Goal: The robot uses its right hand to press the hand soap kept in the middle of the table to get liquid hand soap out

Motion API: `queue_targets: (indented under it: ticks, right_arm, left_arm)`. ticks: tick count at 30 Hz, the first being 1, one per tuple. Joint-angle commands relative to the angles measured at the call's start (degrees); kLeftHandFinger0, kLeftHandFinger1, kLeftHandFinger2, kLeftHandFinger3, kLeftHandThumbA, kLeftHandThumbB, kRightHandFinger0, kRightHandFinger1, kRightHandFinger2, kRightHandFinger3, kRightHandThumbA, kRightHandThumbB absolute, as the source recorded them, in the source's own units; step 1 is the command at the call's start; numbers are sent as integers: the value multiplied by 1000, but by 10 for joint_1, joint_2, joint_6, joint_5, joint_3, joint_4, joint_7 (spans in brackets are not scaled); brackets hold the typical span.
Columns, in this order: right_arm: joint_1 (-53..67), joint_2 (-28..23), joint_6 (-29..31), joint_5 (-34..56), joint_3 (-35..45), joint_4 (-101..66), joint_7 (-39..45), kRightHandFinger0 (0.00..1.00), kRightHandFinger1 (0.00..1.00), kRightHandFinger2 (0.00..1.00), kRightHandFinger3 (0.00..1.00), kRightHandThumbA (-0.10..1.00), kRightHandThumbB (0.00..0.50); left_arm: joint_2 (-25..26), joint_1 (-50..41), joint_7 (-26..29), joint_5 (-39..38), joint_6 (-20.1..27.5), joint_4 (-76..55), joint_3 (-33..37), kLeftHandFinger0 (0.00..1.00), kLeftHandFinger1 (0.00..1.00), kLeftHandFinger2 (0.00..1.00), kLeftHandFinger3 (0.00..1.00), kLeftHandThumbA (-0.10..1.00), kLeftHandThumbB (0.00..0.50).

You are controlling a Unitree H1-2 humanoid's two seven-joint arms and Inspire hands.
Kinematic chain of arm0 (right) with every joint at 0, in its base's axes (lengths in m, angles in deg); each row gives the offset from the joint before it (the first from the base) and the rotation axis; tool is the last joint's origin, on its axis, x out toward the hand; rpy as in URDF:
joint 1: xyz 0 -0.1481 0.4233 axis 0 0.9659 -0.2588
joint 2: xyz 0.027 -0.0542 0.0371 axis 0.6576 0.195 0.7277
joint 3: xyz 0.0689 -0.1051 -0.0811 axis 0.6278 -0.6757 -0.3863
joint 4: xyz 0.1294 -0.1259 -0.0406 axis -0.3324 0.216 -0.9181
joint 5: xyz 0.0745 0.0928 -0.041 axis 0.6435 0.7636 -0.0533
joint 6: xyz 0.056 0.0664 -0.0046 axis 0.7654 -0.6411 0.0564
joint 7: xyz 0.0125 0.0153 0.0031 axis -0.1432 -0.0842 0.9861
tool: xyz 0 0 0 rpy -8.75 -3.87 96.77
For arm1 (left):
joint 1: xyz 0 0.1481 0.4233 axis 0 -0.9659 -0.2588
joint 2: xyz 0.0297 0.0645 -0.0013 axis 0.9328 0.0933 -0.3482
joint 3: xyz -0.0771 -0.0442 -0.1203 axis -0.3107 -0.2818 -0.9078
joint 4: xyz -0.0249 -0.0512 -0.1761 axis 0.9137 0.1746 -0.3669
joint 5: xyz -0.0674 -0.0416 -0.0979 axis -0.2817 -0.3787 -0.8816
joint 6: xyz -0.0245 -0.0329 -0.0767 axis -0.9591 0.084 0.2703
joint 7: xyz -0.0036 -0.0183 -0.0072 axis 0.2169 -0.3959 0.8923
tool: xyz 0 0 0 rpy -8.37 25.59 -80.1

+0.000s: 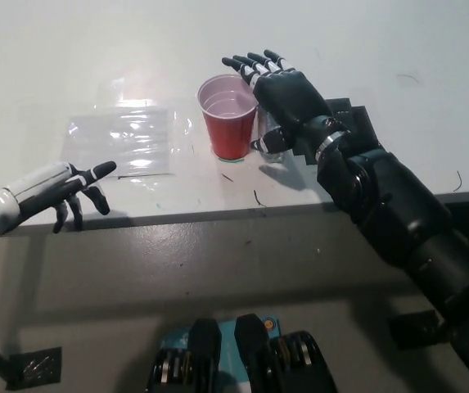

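A clear soap bottle (272,144) stands just right of a red cup (229,116) in the middle of the white table (398,49). Only the bottle's lower part shows; its top is hidden under my black right hand (281,90). That hand lies flat, palm down, over the bottle, with its fingers stretched out and apart past the cup's far rim. I cannot tell whether the palm touches the pump. My white left hand (58,192) rests at the table's front edge on the left, fingers spread and holding nothing.
A clear plastic sheet (124,137) lies flat on the table left of the cup. A dark patch (350,116) sits on the table under my right wrist. The table's front edge (218,214) runs across the picture's middle.
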Motion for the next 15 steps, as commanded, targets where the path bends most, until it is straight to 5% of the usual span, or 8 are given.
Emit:
queue_targets:
  ticks: [1,10,15]
  right_arm:
    - [65,11,-17,-7,-35,68,90,1000,1000,1000,1000,1000,500]
    - [62,8,-30,-4,-39,57,121,1000,1000,1000,1000,1000,500]
    - [58,5,-43,-3,-38,48,132,1000,1000,1000,1000,1000,500]
  left_arm:
    - [23,34,-8,2,9,1,-8,218,335,525,725,1000,247]
    - [27,43,-11,9,3,2,-7,248,359,551,753,1000,277]
    - [28,50,-13,8,10,6,-7,232,351,536,742,1000,252]
